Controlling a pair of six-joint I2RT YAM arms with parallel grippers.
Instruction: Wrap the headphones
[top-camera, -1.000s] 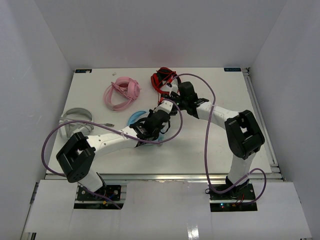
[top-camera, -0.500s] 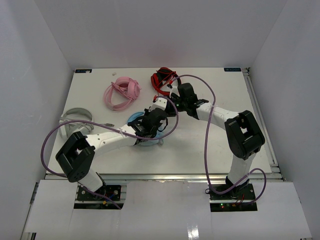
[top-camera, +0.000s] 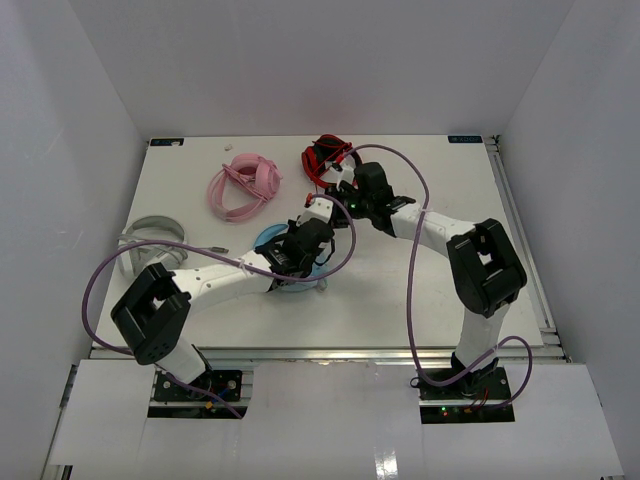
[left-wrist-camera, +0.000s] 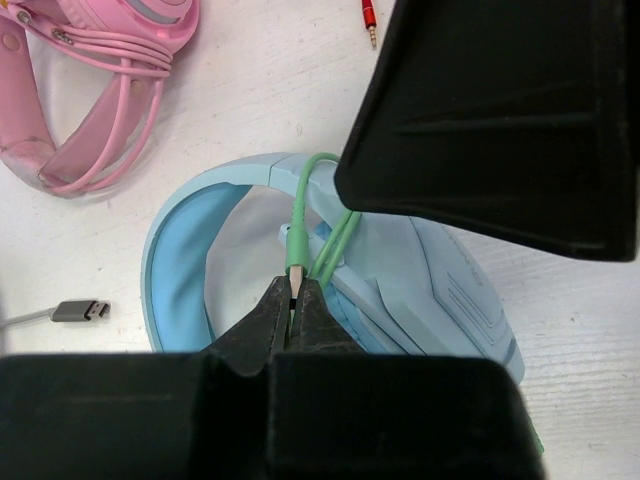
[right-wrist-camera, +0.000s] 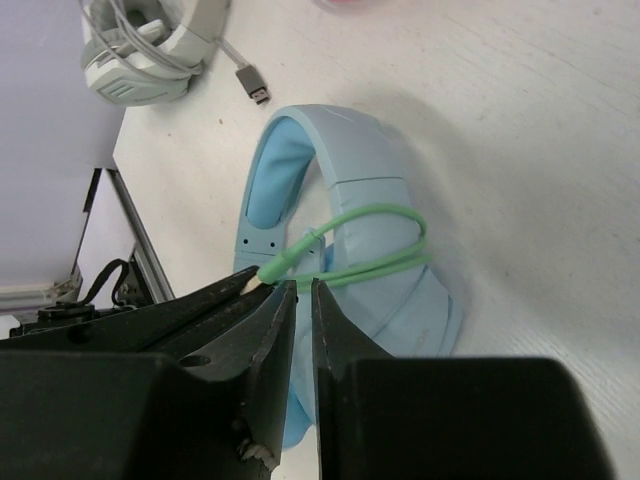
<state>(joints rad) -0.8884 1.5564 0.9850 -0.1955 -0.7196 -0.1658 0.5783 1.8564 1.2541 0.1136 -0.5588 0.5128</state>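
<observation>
Just arm-side of the pink headset, the headphones are lying flat. Left gripper, having slid back over them, is clamping tight. Right gripper is hovering alongside, fingers a slit apart, hold unclear. Green cable is looping the headband, plug in the left pinch, so wrapping is probably nearing its end.

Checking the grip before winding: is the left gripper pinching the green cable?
Yes, the left gripper is shut on the green cable near its plug end.

White arms, black joints, looping purple cables, matte black tools.
</observation>
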